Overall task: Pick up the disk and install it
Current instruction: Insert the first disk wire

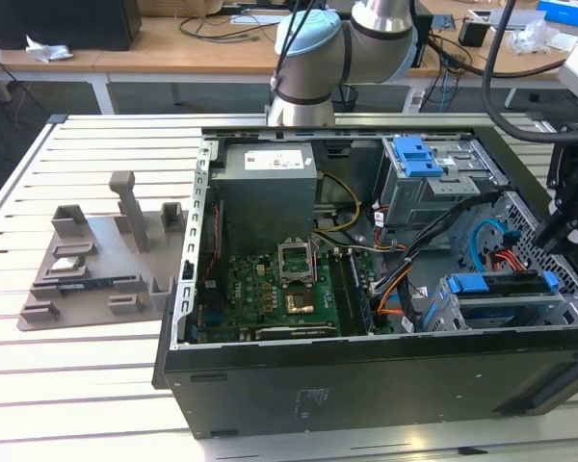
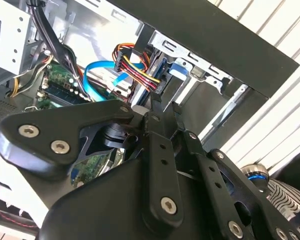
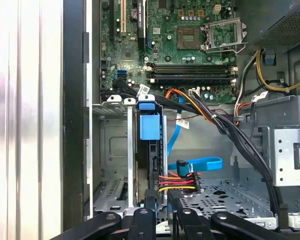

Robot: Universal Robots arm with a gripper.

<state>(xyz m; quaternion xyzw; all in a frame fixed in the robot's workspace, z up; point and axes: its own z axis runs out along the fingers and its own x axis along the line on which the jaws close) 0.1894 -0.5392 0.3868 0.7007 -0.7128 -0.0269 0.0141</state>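
Closest to the wrist, your gripper hangs over the drive cage at the exterior view's right end of the open computer case. From these pictures you cannot tell how far it is open, nor whether it has hold of anything.

Just beyond it the disk stands on edge inside that cage, its blue rail end facing outward, so it looks seated or very nearly so. Judge it as a stiff, fairly heavy metal block that is sensitive to knocks. Its flat faces are likely slick, so the plastic rails or the narrow edges are the better places to grip. The neighbouring slot of the cage looks vacant.

Beside the cage a bundle of red, yellow and orange power leads and a blue data cable lie near the disk. They could snag.

Farther in, the case holds the green motherboard, a second cage with a blue latch, and the grey power supply.

Beyond the case, a grey fixture sits on the slatted worktop.
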